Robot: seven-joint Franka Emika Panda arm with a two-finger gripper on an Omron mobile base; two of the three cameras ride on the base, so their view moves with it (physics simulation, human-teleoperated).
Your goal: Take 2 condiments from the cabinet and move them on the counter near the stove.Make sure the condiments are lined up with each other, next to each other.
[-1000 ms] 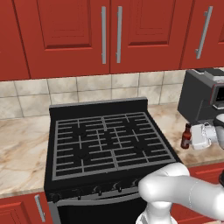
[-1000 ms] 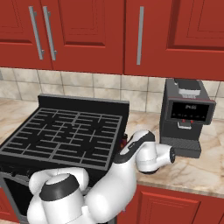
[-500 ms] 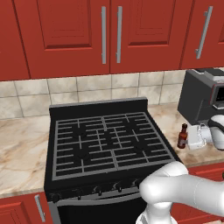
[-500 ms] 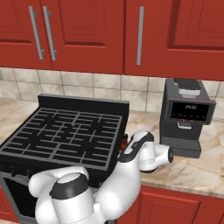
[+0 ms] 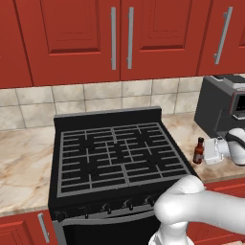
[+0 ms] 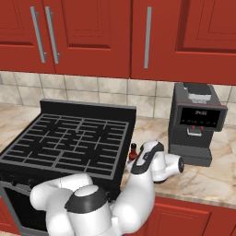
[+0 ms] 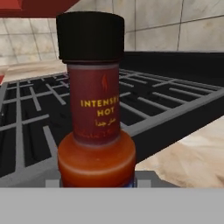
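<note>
1. One condiment bottle (image 5: pixel 198 150) is to be seen: dark brown, with a black cap and a red label that reads "INTENSE HOT". It stands upright on the table (image 5: pixel 28 162) just beside the right edge of the stove (image 5: pixel 117 158), between the stove and the coffee machine (image 5: pixel 221 111).
2. In the hand view the same bottle (image 7: pixel 95 105) is very close to the camera, and the black grates of the stove lie behind it.
3. One end effector (image 5: pixel 206 152) is in the scene. It reaches in from the right, level with the bottle, and its jaws are closed nearly to the width of the bottle (the finger tips themselves are hidden at the bottom of the hand view). It looks clenched around the lower part of the bottle, whose base rests on the table or very near it; I cannot tell which.
4. In the right base view the bottle (image 6: pixel 133 152) shows only its cap and neck behind the white wrist, near the front right corner of the stove.
5. There is one stove, black, with grid grates and a row of knobs on the front.
6. There is one coffee machine, dark grey, standing on the table to the right of the bottle.
7. The table is a beige marble-look slab with brown veins, running on both sides of the stove.
8. Above, the red wall cabinet (image 5: pixel 119 38) has panelled doors, all closed, with three long silver bar handles in the left base view. A wall of beige tiles (image 5: pixel 95 98) lies between the cabinet and the table.
</note>
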